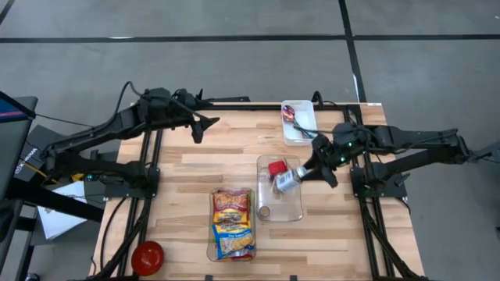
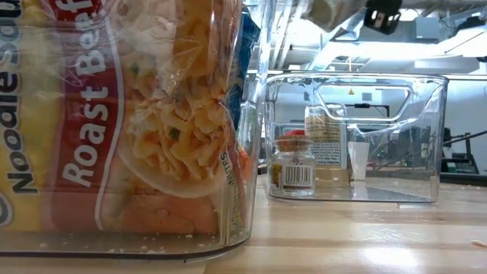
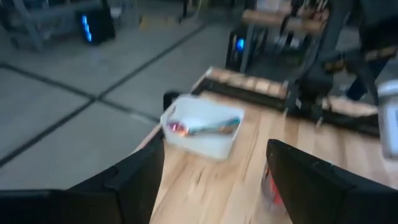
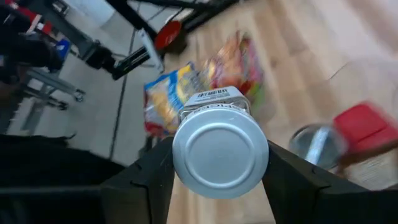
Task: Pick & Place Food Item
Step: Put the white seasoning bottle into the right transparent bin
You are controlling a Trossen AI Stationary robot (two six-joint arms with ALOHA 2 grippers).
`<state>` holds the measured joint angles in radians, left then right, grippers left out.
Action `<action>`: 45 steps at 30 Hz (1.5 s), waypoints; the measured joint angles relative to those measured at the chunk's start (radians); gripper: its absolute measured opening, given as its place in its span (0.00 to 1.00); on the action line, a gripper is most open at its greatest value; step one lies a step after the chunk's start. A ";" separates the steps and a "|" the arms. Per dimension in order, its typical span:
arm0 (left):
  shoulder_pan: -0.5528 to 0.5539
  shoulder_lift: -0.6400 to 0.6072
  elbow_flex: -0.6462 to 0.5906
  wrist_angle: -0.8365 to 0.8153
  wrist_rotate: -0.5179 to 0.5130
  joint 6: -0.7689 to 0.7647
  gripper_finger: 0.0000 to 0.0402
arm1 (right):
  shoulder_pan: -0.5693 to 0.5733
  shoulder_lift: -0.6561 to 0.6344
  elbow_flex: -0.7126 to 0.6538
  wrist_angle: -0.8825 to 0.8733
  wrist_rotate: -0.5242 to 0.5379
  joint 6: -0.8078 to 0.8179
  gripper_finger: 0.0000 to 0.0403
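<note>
A jar [image 1: 286, 180] was held clenched in the right gripper [image 1: 301, 173] above the bin [image 1: 291, 212]; the left gripper [image 1: 205, 125] was spread.

The right arm reaches in from the worktop's right edge, its tool [image 1: 299, 176] angled downward toward the middle with both dark fingers [image 4: 144, 180] pressed against opposite sides of a jar [image 4: 219, 149]. The left arm is bent over the far left corner, its tool [image 1: 200, 128] raised, fingers [image 3: 127, 180] spread and holding nothing.
</note>
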<state>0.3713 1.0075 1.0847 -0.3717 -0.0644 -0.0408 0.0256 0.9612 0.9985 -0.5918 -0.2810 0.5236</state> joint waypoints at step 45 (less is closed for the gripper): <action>-0.006 -0.059 -0.034 0.215 0.059 0.088 0.44 | 0.285 0.488 0.494 -0.583 0.361 0.894 0.47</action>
<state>0.3653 0.9489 1.0504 -0.1566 -0.0054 0.0467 0.3103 1.4492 1.4929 -1.1752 0.0795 1.4174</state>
